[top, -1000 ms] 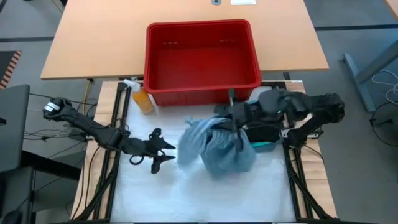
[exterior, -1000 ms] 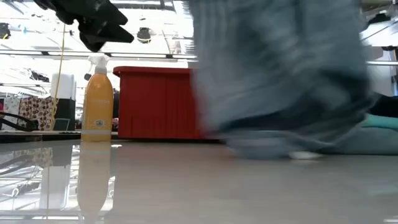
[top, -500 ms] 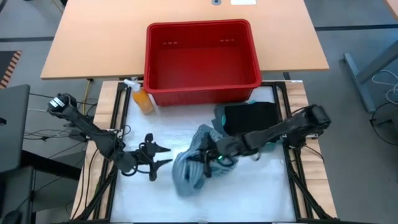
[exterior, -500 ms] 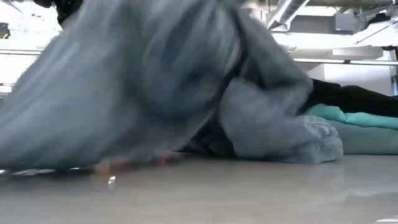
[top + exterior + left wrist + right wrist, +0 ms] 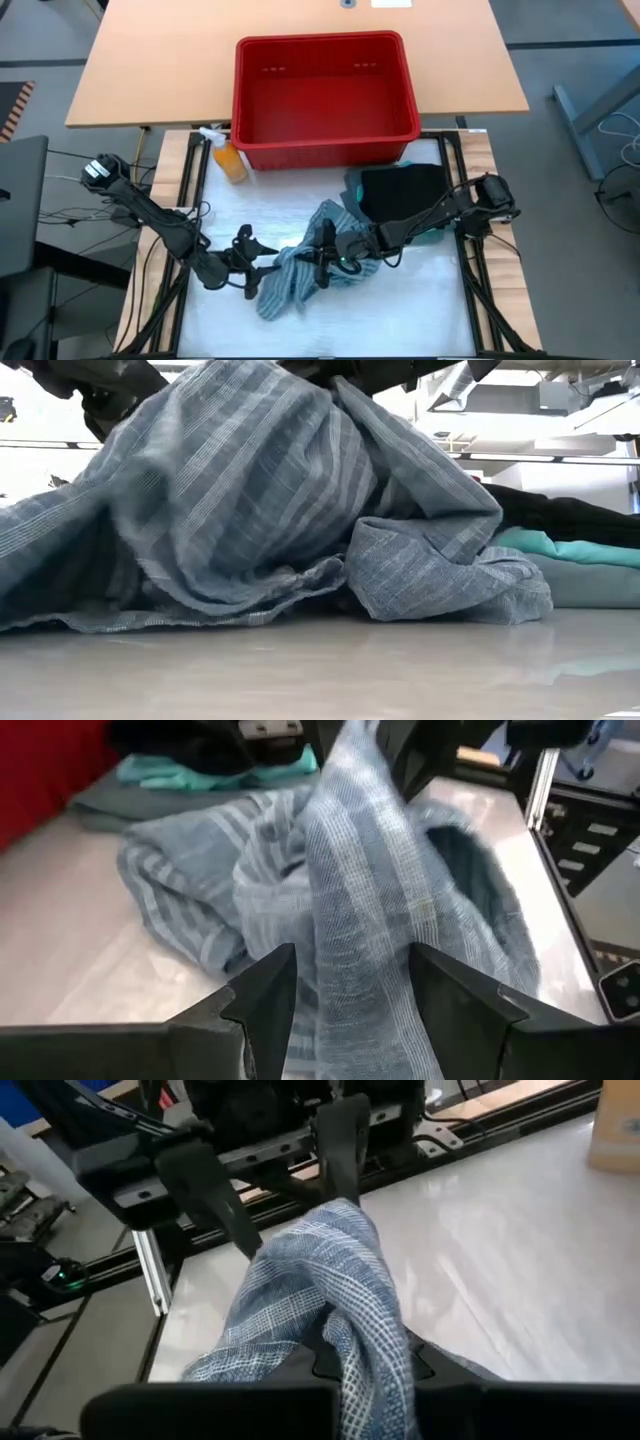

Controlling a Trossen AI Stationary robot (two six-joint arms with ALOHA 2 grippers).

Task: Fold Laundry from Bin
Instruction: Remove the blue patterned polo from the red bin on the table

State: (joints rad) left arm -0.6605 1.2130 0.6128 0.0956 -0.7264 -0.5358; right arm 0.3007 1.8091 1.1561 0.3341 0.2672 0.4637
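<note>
The right gripper [image 5: 322, 262] sits low over the middle of the white table [image 5: 420, 310], its fingers pinched together on a fold of the mottled blue-grey striped woven garment [image 5: 300, 275]; in the right wrist view the cloth [image 5: 330, 1300] bunches up between that arm's two dark fingers and rises in a ridge ahead of them. The left gripper [image 5: 252, 262] is just beside the garment's left edge, facing the right one, with its fingers spread apart and the striped cloth [image 5: 370, 920] lying between the tips, not clamped. The garment lies crumpled on the table in front of the red rectangular slotted plastic bin [image 5: 325, 95], well apart from it, and from table height it [image 5: 260, 500] heaps into a tall mound. Behind it, near the bin's right front corner, lies a stack of laundry: a black garment [image 5: 405, 190] on top, a bright turquoise one [image 5: 565, 547] under it, and a muted grey-green one [image 5: 590, 582] at the bottom. The bin's floor shows bare red. An orange spray bottle with a white trigger head [image 5: 226, 157] lies just beside the bin's left front corner.
</note>
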